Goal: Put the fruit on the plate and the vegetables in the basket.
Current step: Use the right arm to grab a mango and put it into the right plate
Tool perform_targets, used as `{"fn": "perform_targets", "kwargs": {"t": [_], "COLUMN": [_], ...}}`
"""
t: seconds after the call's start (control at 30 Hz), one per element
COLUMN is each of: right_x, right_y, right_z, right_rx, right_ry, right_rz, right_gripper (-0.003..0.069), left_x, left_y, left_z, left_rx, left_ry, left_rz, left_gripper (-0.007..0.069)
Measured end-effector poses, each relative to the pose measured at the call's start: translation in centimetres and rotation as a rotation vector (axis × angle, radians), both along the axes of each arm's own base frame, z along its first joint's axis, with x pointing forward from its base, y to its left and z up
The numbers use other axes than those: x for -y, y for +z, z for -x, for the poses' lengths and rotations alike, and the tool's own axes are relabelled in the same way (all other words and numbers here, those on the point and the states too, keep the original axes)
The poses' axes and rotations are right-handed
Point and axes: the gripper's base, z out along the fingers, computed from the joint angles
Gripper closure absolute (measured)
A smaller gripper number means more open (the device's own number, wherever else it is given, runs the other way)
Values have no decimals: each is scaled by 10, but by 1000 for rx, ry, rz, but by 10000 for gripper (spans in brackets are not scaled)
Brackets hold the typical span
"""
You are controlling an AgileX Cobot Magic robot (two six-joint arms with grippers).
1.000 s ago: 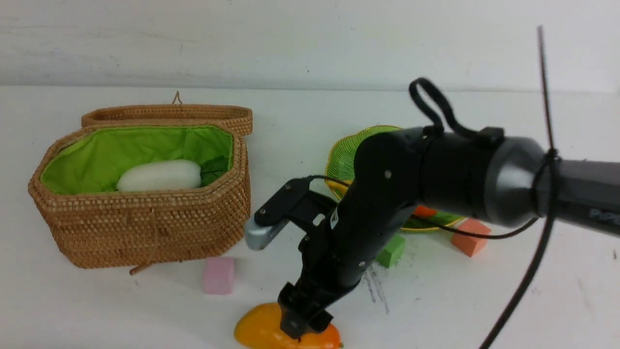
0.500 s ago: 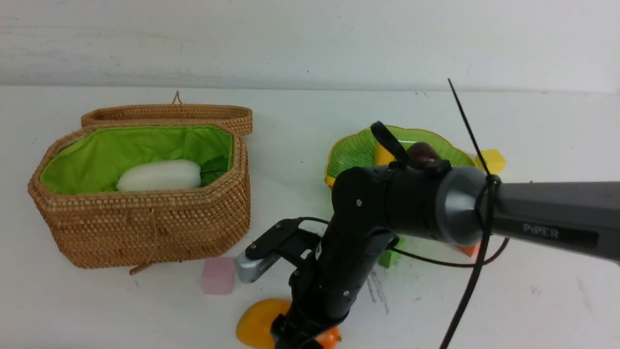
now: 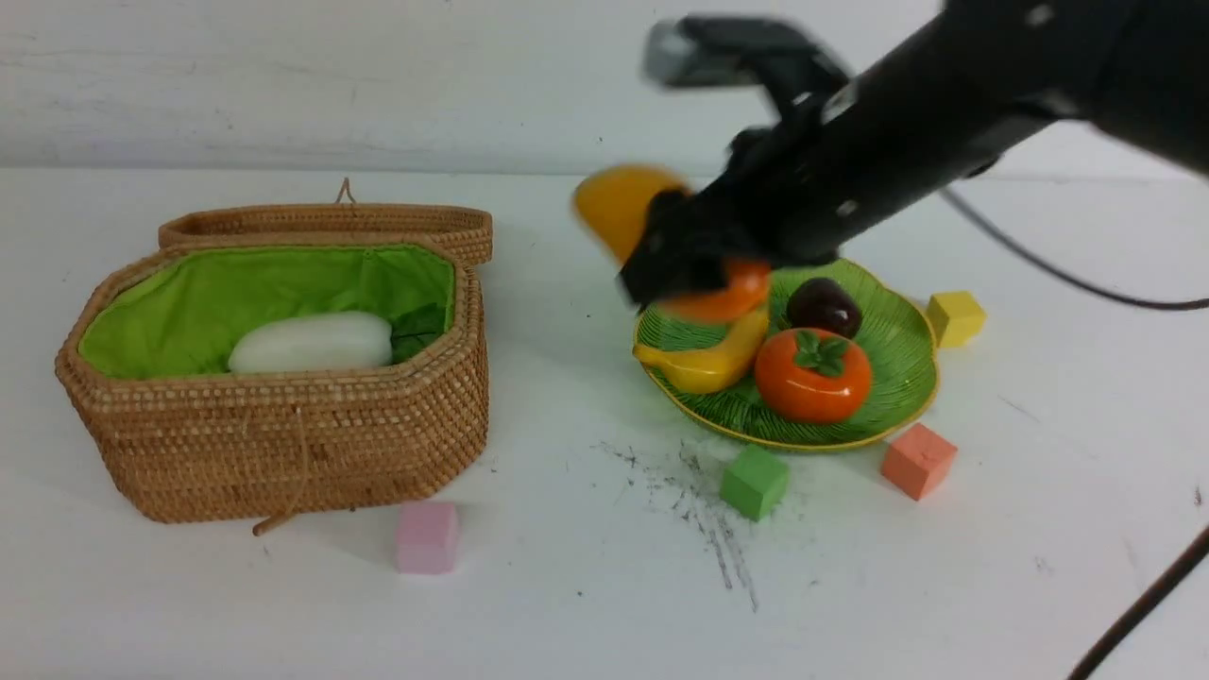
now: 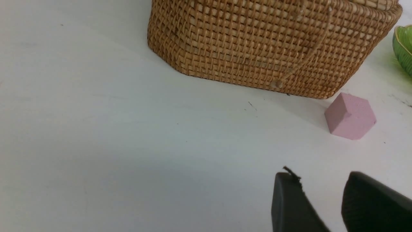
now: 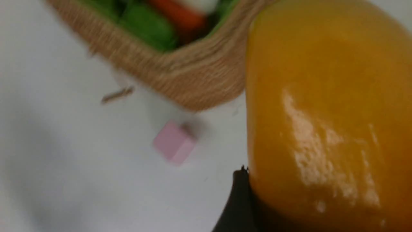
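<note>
A thick, matte black robot arm (image 3: 907,123) crosses the upper right of the front view, blurred, with small pale screw heads dotting its casing. A silver-grey camera block (image 3: 675,47) sits on a black bracket at the top centre. A thin black cable (image 3: 1058,269) trails toward the right edge. In the left wrist view, two black wedge-shaped fingers (image 4: 289,203) with matte surfaces fill the lower right.
</note>
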Motion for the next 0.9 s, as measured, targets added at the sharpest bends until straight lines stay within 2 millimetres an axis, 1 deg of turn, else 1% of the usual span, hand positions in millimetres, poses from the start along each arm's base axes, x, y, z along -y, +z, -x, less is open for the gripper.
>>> {"fn": "perform_targets", "kwargs": {"t": [0.03, 0.07, 0.1, 0.13, 0.17, 0.23, 0.27, 0.33, 0.37, 0.4, 0.43, 0.47, 0.5, 0.57, 0.67, 0.73, 0.8, 0.83, 0.9], "right_x": [15, 19, 46, 63, 79, 103, 111, 124, 127, 127, 127, 126, 122, 118, 116, 117, 117, 117, 117], "right_y": [2, 2, -1, -5, -11, -27, -36, -59, -69, -85, -88, -99, -116, -128, -137, -137, -136, -133, -129], "right_z": [-8, -10, -24, -34, -43, -58, -63, -76, -80, -86, -87, -90, -96, -99, -102, -103, -103, -102, -101], "right_rx": [1, 1, -9, -25, -43, -86, -113, -177, -202, -241, -245, -268, -298, -316, -325, -318, -312, -306, -298], "right_ry": [-68, -85, -200, -278, -350, -457, -497, -559, -574, -583, -584, -587, -588, -587, -592, -597, -599, -600, -597], "right_rz": [-21, -26, -55, -73, -91, -114, -125, -132, -130, -122, -121, -116, -107, -100, -97, -101, -104, -106, -104], "right_gripper": [85, 85, 85, 85, 85, 85, 85, 85, 85, 85, 85, 85, 85, 85, 85, 79, 55, 17, -11], "left_x": [0, 0, 0, 0, 0, 0, 0, 0, 0, 0, 0, 0, 0, 0, 0, 0, 0, 0, 0], "left_y": [0, 0, 0, 0, 0, 0, 0, 0, 0, 0, 0, 0, 0, 0, 0, 0, 0, 0, 0], "left_z": [0, 0, 0, 0, 0, 0, 0, 0, 0, 0, 0, 0, 0, 0, 0, 0, 0, 0, 0], "left_rx": [0, 0, 0, 0, 0, 0, 0, 0, 0, 0, 0, 0, 0, 0, 0, 0, 0, 0, 0], "left_ry": [0, 0, 0, 0, 0, 0, 0, 0, 0, 0, 0, 0, 0, 0, 0, 0, 0, 0, 0], "left_rz": [0, 0, 0, 0, 0, 0, 0, 0, 0, 0, 0, 0, 0, 0, 0, 0, 0, 0, 0], "left_gripper": [386, 386, 386, 386, 386, 386, 386, 386, 386, 386, 386, 386, 386, 386, 386, 386, 386, 386, 386]}}
